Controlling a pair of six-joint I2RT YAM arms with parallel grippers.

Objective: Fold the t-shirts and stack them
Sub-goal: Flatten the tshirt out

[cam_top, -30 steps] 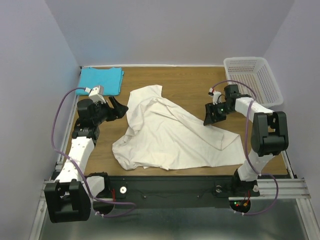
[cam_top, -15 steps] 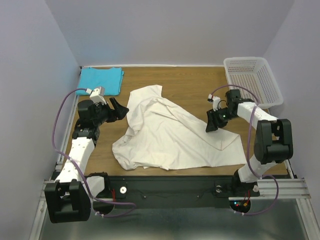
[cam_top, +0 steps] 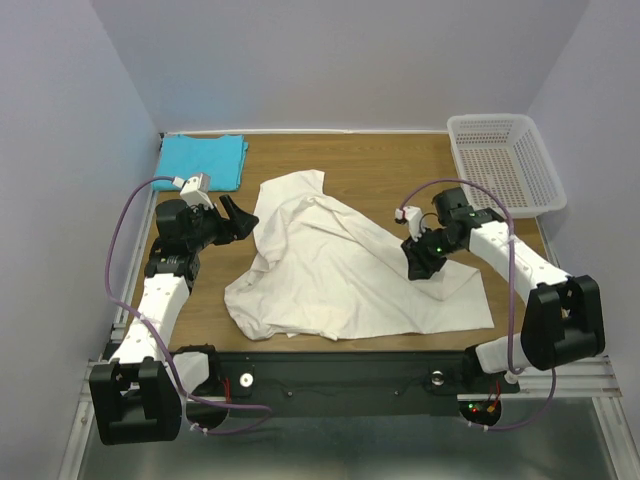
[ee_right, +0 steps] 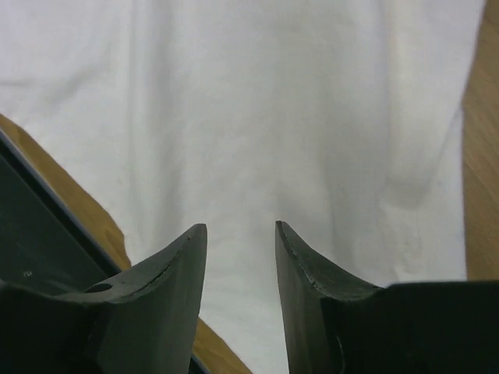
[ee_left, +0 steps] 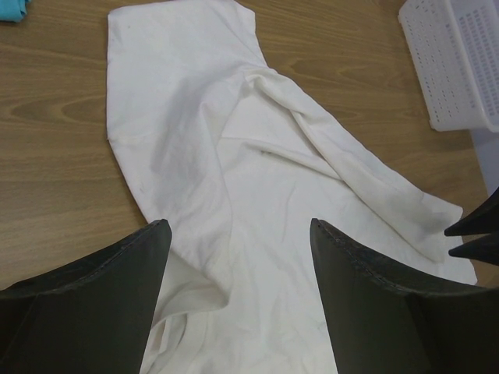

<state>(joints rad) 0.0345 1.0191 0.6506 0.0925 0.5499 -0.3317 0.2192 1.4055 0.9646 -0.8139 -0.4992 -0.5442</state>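
Two shirts share the table: the turquoise shirt [cam_top: 203, 160] lies folded far left, while the cream shirt [cam_top: 340, 270] sprawls unfolded, the left gripper [cam_top: 243, 216] gaping empty beside it and the right gripper [cam_top: 420, 262] narrowly parted over its right side, so folding likely begins by pinching cloth there.
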